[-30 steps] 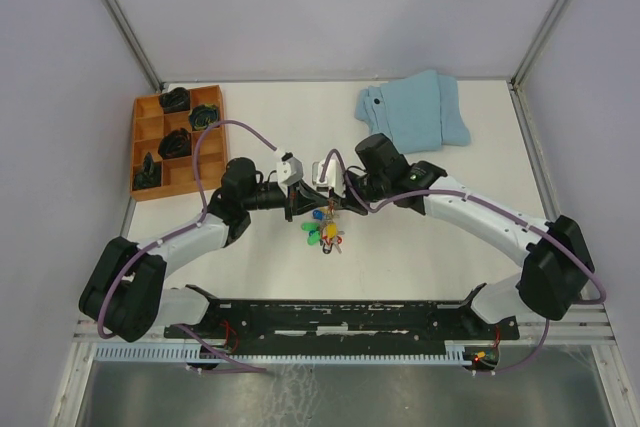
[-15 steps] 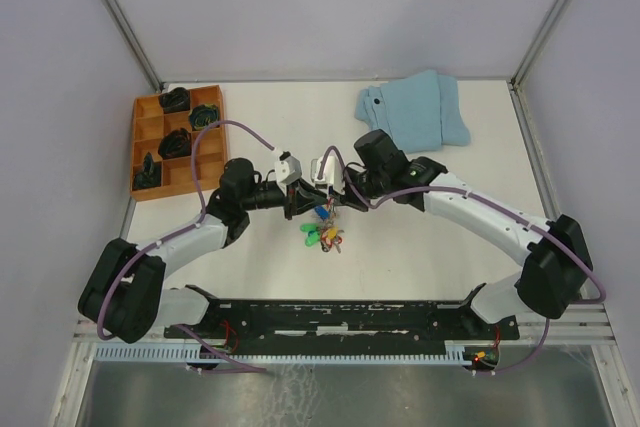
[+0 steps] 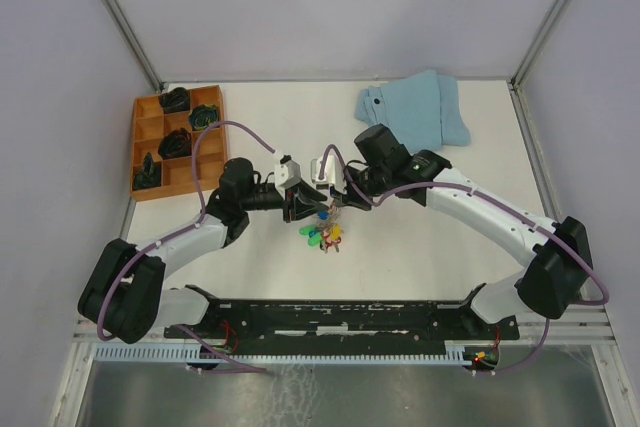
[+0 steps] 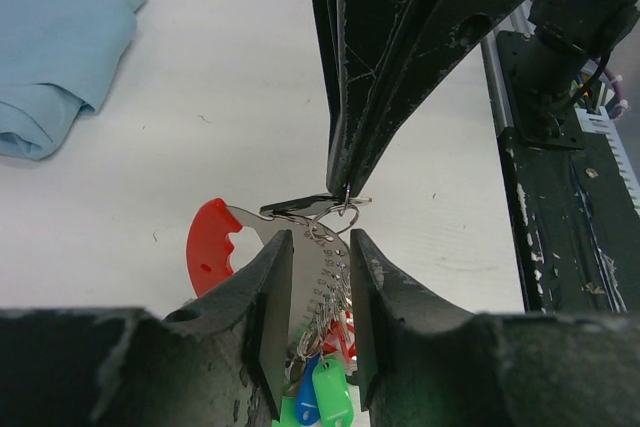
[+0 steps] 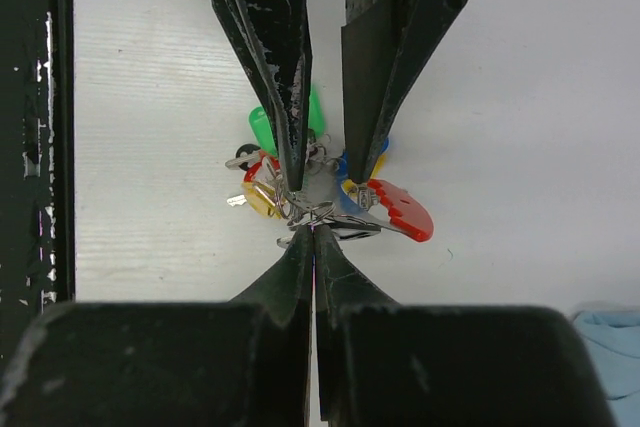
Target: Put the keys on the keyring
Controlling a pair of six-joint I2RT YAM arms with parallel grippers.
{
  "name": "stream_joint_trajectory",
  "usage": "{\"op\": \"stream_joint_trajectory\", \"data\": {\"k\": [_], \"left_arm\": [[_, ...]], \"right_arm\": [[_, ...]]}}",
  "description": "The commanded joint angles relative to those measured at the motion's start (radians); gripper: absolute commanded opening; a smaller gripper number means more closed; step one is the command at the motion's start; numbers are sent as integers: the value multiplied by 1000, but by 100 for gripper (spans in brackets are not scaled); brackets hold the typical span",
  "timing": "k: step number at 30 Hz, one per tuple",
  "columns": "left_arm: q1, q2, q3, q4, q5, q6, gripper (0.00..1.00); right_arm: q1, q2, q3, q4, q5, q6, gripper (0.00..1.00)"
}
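Note:
The keyring, a grey metal blade with a red plastic end (image 4: 210,242), hangs between the fingers of my left gripper (image 4: 312,247), which is partly open above the table. The keys with blue, green, yellow and red heads (image 3: 322,235) dangle under it; green and blue heads (image 4: 330,397) show in the left wrist view. My right gripper (image 5: 313,229) is shut, its tips pinching a thin wire ring at the blade's top edge. In the right wrist view the keyring's red end (image 5: 402,209) and the keys (image 5: 262,197) lie just beyond the tips. The two grippers meet tip to tip (image 3: 328,207).
An orange compartment tray (image 3: 150,152) with dark lumps stands at the far left. A folded light-blue cloth (image 3: 415,112) lies at the far right and shows in the left wrist view (image 4: 60,47). The black mounting rail (image 3: 340,315) runs along the near edge.
The right gripper stays shut at the bunch; the left has partly opened. The right wrist has shifted slightly away from the arm bases, and the hanging keys have moved a little with it.

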Motion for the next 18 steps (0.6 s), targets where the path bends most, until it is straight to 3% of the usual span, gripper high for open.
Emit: {"op": "stream_joint_trajectory", "data": {"k": [1,18], "left_arm": [[2,3,25,20,44,56,37],[-26,43,66,-15,116,132,40]], "right_arm": [[4,-19,61,-5,-59,-25,1],[7,0,72,-30,-96,-40,1]]}}
